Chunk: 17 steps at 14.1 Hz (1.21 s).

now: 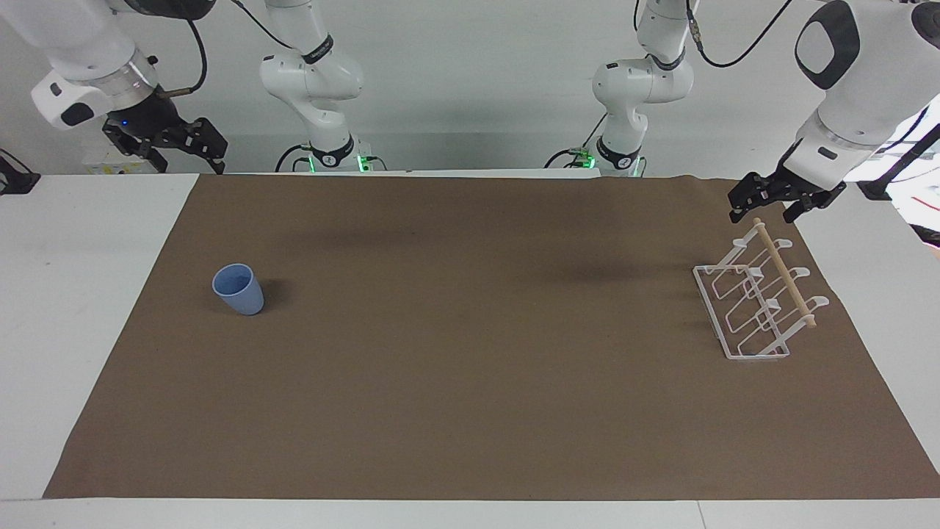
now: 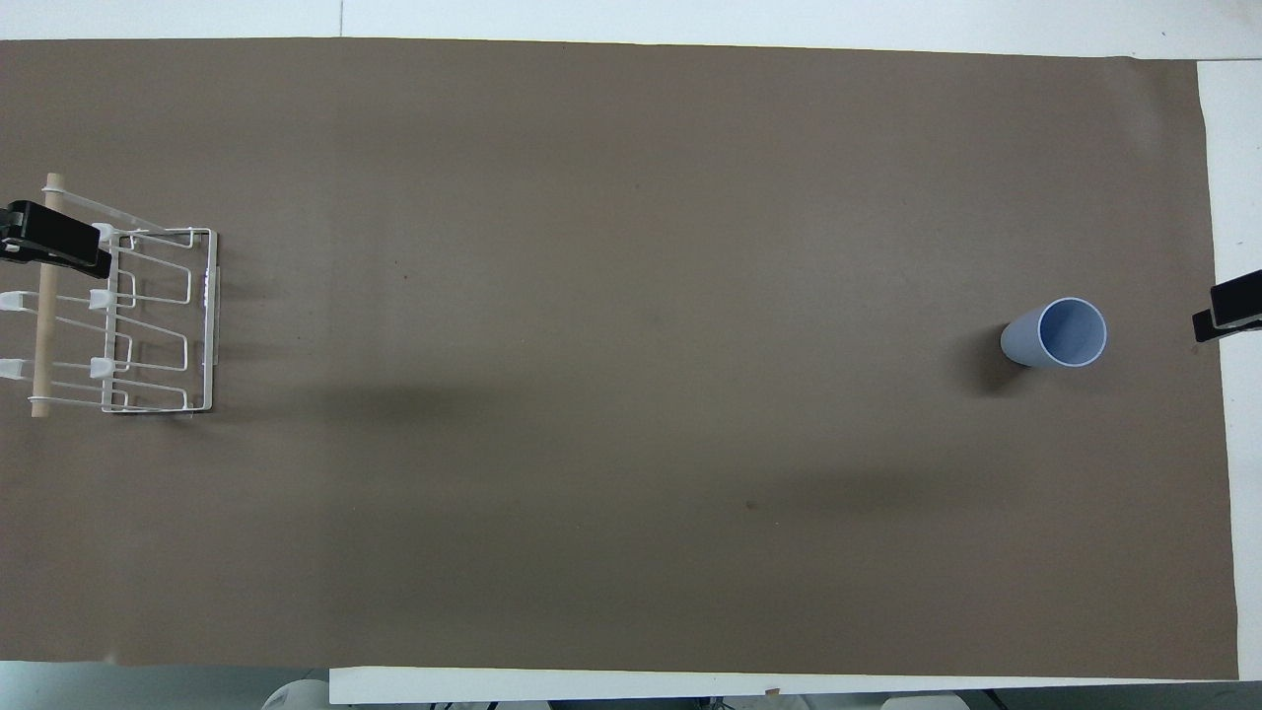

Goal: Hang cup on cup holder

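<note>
Light blue cup (image 1: 239, 289) (image 2: 1055, 333): handleless tumbler, tapering to base, upright, mouth up, empty, alone on brown mat toward right arm's end of table. Cup holder (image 1: 756, 301) (image 2: 128, 320): white wire rack, rectangular base flat on mat, slanted looped prongs, light wooden dowel across top, nothing hanging on it; sits toward left arm's end. Cup and holder well apart.

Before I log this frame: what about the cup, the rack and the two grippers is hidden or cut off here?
- Overhead view: left gripper and right gripper cut off by the frame edges; only tips show.
- Overhead view: left gripper covers part of the cup holder dowel; contact unreadable there.
- Both views: the outside of the cup base is hidden, since it stands upright.
</note>
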Each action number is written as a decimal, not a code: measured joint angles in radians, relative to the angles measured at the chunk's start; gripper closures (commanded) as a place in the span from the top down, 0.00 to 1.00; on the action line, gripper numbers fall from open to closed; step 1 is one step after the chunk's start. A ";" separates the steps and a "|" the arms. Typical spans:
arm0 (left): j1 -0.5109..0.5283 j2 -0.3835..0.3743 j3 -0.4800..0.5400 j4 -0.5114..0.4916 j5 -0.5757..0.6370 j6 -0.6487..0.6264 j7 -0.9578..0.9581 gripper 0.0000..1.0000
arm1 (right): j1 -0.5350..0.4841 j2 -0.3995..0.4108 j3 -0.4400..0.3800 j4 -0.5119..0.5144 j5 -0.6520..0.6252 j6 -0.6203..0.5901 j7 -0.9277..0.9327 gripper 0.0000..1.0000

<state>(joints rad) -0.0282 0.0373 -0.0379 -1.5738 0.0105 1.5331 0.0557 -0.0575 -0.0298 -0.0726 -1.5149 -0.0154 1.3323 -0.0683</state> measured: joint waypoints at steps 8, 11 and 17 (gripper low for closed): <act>-0.003 0.000 0.004 -0.005 0.000 -0.001 0.000 1.00 | -0.002 -0.001 -0.011 0.000 0.000 0.002 -0.012 1.00; -0.003 0.000 0.008 -0.005 0.001 -0.001 0.000 1.00 | -0.011 -0.007 -0.019 -0.071 -0.003 0.143 -0.106 1.00; -0.003 0.000 0.009 -0.005 0.002 -0.001 0.000 1.00 | -0.107 0.103 -0.024 -0.328 -0.003 0.549 -0.311 1.00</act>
<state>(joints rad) -0.0310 0.0373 -0.0294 -1.5792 0.0122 1.5326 0.0557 -0.1641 0.0732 -0.0962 -1.8433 -0.0182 1.8809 -0.3789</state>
